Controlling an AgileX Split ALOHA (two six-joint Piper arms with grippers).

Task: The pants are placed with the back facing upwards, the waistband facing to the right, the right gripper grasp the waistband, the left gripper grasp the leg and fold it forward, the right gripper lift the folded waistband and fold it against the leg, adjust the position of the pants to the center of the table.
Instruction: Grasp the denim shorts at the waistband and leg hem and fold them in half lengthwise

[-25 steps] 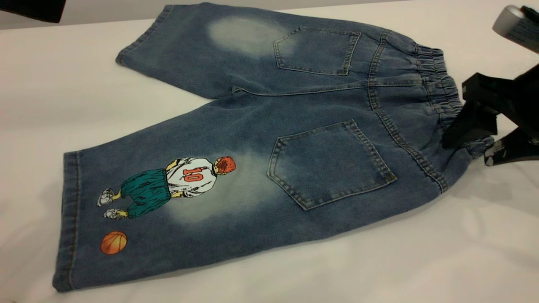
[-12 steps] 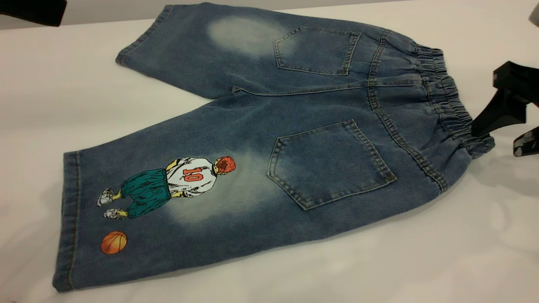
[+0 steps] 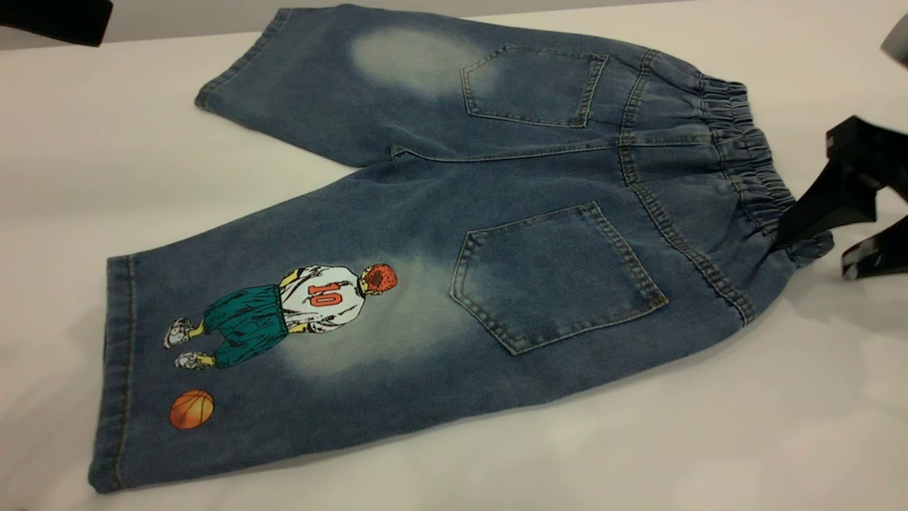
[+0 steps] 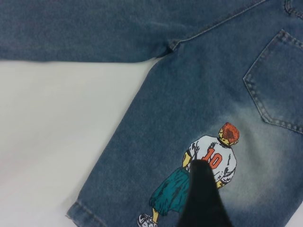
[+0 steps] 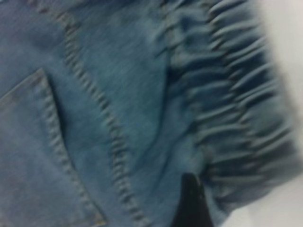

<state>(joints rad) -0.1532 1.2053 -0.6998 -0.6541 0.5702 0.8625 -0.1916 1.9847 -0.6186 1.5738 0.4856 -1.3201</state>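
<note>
Denim pants (image 3: 440,234) lie flat on the table (image 3: 709,440), waistband (image 3: 745,163) at three o'clock, where the right gripper (image 3: 826,245) straddles its near corner with fingers spread; closing too shallow could pinch only the ruffle and slip.

Bright, even light falls on the white table (image 3: 638,440), with soft grey shadows just beside the pants (image 3: 425,234). The right wrist view is blurred; the waistband (image 5: 236,104) there looks smeared. The exterior view is sharp.
</note>
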